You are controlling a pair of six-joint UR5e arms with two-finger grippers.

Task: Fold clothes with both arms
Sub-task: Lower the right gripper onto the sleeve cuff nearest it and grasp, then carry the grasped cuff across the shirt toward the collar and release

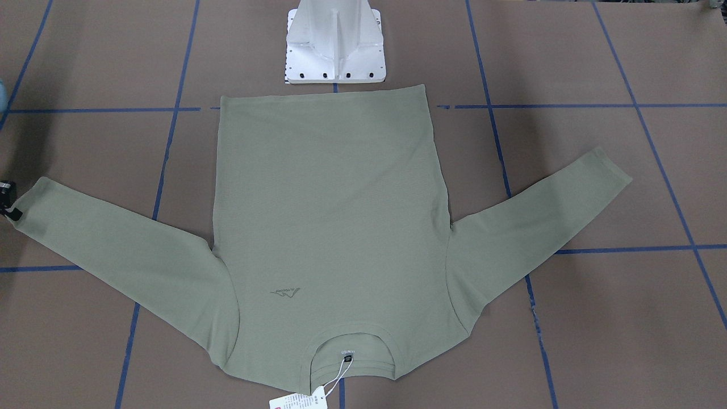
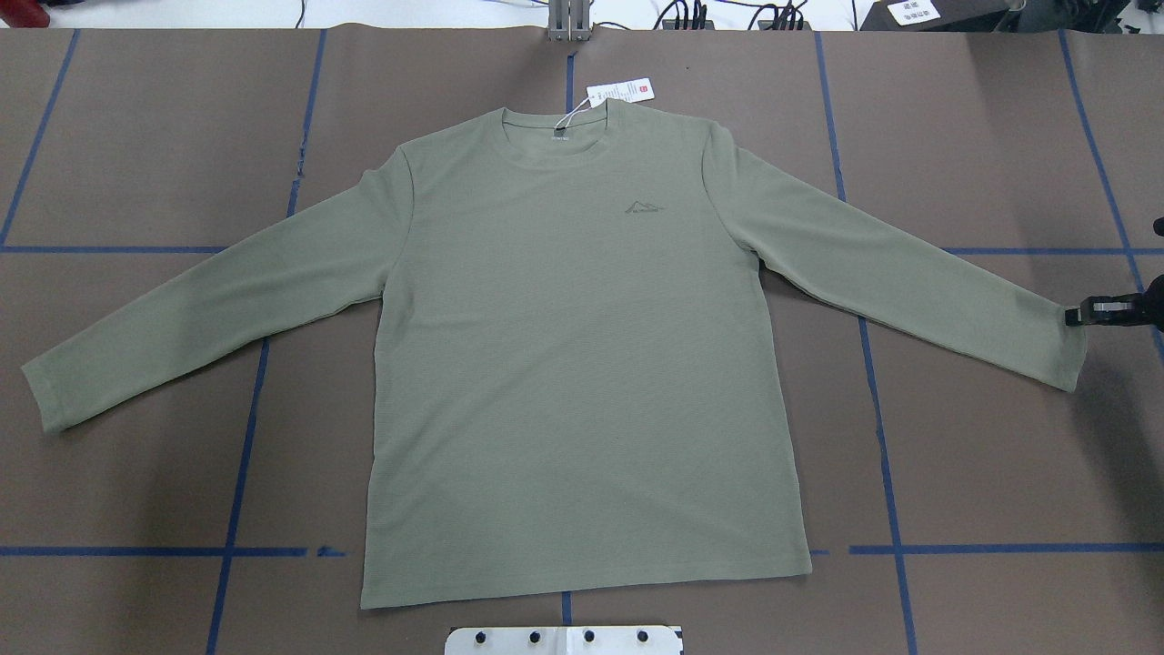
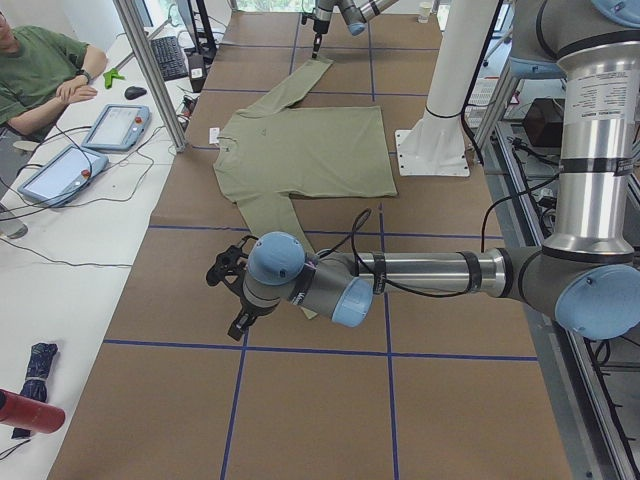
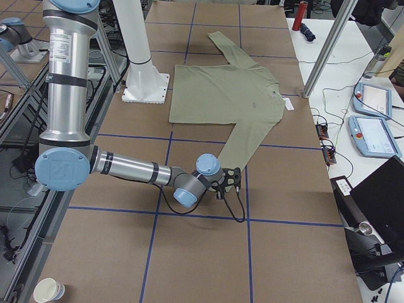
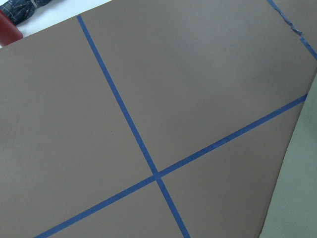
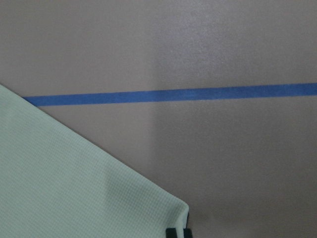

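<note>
Lying under everything is a big flat table covered in brown paper with blue tape lines. A sage-green long-sleeved knit shirt is spread flat on it, front side up, with both sleeves stretched out to the sides. Its bottom edge is close to the white metal stand and its round neck is on the far side from the robot.

The silver-grey left arm with light blue caps reaches well above the table by the end of one sleeve. The matching right arm reaches low to the end of the other sleeve.

The black two-finger right gripper is right at the corner of that sleeve's cuff, and it is pinching the cloth. The black left gripper is near its sleeve end, and I cannot tell how its fingers are set.

A small white-and-red paper tag on a string lies on the table just past the neck. A tiny mountain-shaped mark is on the chest
</note>
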